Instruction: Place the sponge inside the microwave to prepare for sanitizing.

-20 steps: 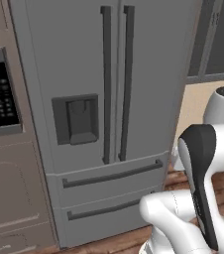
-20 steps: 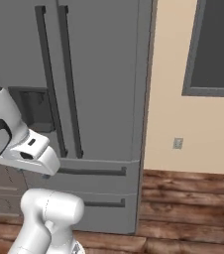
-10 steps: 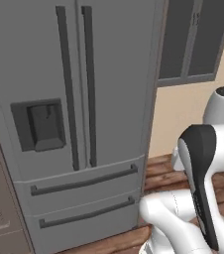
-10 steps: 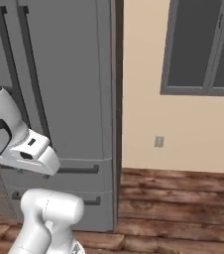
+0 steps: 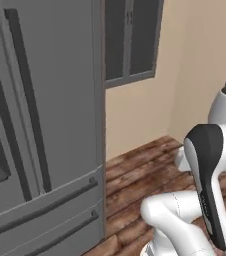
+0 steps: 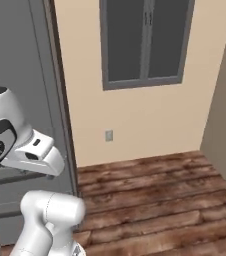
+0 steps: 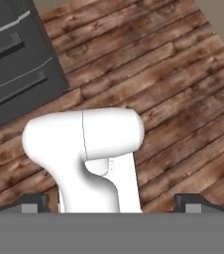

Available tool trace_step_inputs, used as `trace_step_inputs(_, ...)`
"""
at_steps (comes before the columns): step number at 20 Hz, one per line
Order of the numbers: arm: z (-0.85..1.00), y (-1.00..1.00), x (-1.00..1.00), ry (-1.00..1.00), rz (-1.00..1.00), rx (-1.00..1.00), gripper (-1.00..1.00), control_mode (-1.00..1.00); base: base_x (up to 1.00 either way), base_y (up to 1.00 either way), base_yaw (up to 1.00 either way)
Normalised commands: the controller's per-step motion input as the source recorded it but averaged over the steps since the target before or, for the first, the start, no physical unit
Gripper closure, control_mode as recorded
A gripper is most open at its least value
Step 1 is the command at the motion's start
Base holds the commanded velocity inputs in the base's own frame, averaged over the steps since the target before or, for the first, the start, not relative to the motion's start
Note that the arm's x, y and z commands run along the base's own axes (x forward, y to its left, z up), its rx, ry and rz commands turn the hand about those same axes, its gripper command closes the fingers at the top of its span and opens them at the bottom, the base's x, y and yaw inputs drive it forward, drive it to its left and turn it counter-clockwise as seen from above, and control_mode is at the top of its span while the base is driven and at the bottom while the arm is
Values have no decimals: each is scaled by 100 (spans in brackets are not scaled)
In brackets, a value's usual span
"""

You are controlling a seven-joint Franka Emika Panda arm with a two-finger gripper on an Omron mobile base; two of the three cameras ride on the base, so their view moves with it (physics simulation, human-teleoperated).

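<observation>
Grey fridge [image 5: 40, 125] doors closed; gripper [image 7: 111, 203] open over wooden floor [image 6: 155, 195].

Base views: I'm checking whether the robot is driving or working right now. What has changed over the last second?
The base has turned to its right, so the whole scene slid left: the grey refrigerator now sits at the left edge, and the window, beige wall and wood floor have come into view. Nothing was taken hold of or let go. The arm's pose is unchanged and the end effector stays open and empty.
</observation>
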Motion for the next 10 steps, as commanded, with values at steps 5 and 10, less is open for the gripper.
trace_step_inputs(5,0,0,0,0,0,0,-100,100,0,-11,-63)
trace_step_inputs(10,0,0,0,0,0,0,-100,100,0,0,-75)
